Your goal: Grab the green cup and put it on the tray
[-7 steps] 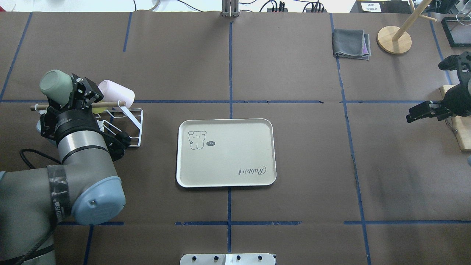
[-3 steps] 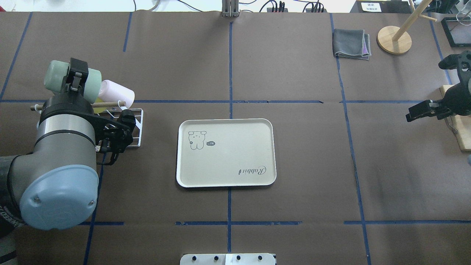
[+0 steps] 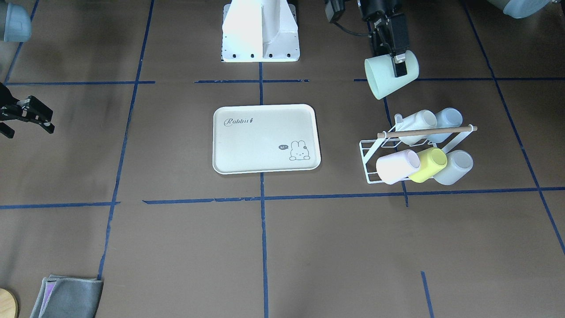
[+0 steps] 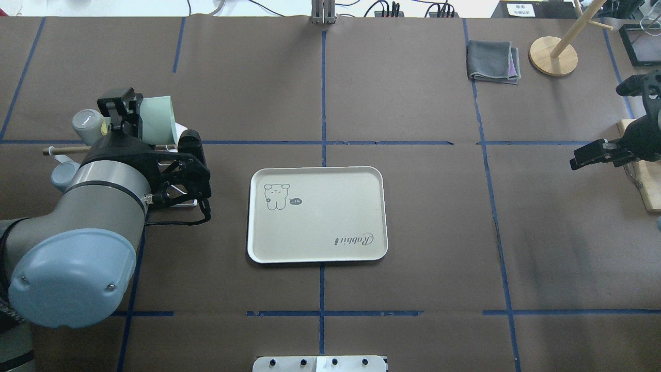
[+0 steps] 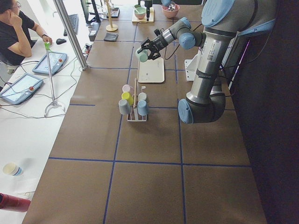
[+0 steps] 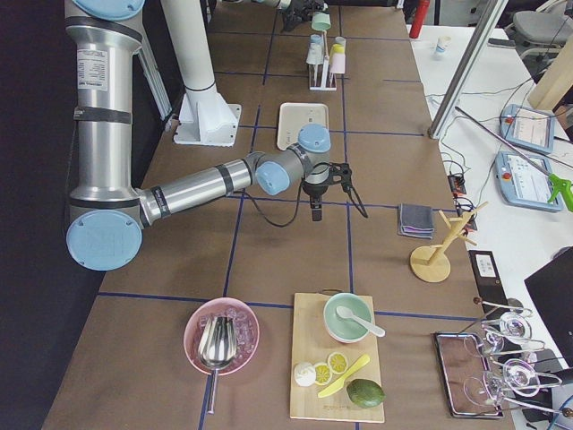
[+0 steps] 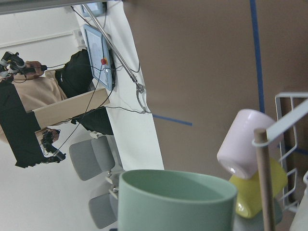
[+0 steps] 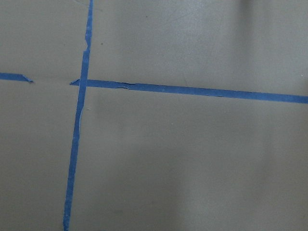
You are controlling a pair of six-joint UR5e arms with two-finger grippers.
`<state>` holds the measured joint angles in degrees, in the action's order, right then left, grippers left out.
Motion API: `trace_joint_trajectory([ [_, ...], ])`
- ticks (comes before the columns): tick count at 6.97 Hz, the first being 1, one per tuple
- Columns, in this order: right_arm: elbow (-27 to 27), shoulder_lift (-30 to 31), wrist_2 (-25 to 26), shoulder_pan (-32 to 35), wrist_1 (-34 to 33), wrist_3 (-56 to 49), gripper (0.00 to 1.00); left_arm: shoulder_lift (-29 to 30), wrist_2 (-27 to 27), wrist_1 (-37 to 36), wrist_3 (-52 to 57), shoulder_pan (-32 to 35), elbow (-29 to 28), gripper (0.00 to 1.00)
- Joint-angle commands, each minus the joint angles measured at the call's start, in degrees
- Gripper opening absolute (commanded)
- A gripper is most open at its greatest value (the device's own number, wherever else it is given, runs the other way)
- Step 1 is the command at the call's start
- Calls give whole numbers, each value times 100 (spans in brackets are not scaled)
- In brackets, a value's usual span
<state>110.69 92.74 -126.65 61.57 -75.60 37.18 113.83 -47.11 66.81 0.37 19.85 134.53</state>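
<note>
My left gripper is shut on the pale mint-green cup and holds it in the air over the cup rack, tipped on its side. In the front view the cup hangs from the gripper, its mouth turned toward the tray side. Its rim fills the bottom of the left wrist view. The cream tray with the "Rabbit" script lies flat and bare at the table's middle, to the right of the cup; it also shows in the front view. My right gripper hovers open and empty at the far right.
A white wire rack holds a pink cup, a yellow cup and several pale ones. A folded grey cloth and a wooden stand sit at the back right. A wooden board lies at the right edge.
My left gripper has swung right with the green cup and turned it, so its mouth now faces the tray side. The right arm has not moved.
</note>
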Motion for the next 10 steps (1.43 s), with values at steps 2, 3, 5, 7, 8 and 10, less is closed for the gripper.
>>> trace_joint_trajectory([
  [2, -4, -28, 9, 39, -8, 0, 100, 7, -62, 2522, -1564, -147, -804, 4],
  [3, -4, -37, 0, 48, -8, 0, 100, -1, -70, 3113, -1915, -157, -962, 4],
  [5, 5, -37, -9, 83, -8, 0, 100, 7, -454, 4692, -2426, -192, -1646, 4],
  [7, 14, -10, -18, 92, -8, 0, 100, 7, -563, 6292, -3093, -236, -2576, 2],
  [8, 14, -10, -44, 101, -8, 0, 100, 16, -615, 6962, -3166, -254, -2886, 2],
  [10, 14, -2, -61, 110, -8, 0, 100, 331, -939, 7469, -3166, -263, -3291, 4],
])
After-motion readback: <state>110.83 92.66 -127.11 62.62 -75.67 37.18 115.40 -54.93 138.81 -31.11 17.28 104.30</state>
